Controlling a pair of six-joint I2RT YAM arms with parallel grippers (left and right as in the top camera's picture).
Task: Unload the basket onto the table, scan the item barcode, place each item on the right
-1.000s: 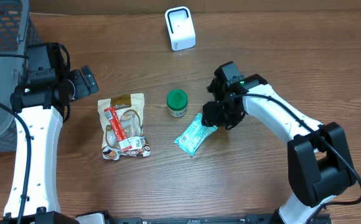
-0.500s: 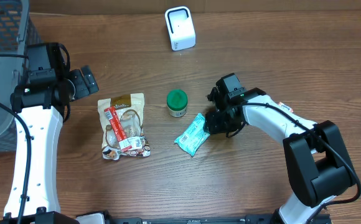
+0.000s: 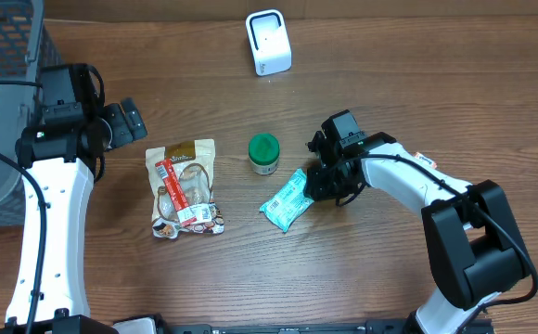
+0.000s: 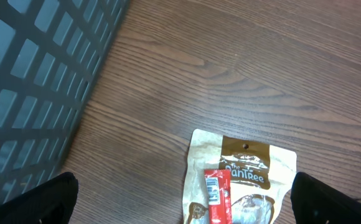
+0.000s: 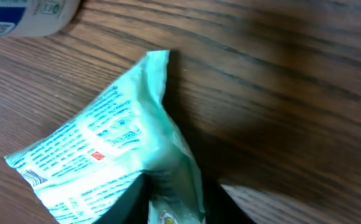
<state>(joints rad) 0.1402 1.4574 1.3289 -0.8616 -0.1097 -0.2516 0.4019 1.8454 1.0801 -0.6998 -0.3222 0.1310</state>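
Right claw [image 3: 320,183]: jaws narrow, closed on the near end of the teal packet [image 3: 286,201]. The right wrist view shows the wrapper bunched into a ridge between the two dark fingers. Packet lies on the table [image 3: 417,83] at centre, its long axis slanting away from the claw.

Left claw [image 3: 130,123]: jaws wide, nothing in them, hanging near the grey basket [image 3: 0,56] at the left edge.

Risks, as judged:
- Grip takes only the crimped end, not the body. On lifting, the packet may droop, swing or slide out of the fingers.
- Soft wrapper. The squeeze is creasing it, and a crease across the code would spoil the read.
- Print shows on the upper face, and a small barcode sits near its left end, away from the fingers.

Surroundings:
- Scanner [image 3: 269,42], a white unit at the far edge, well apart from the packet.
- Green-lidded jar [image 3: 263,153] stands just beside the packet's far end, roughly between it and the scanner. A low, straight carry could clip it, so the path calls for height or a line to the right.
- Brown snack pouch [image 3: 185,188] lies flat further left, clear of that path.
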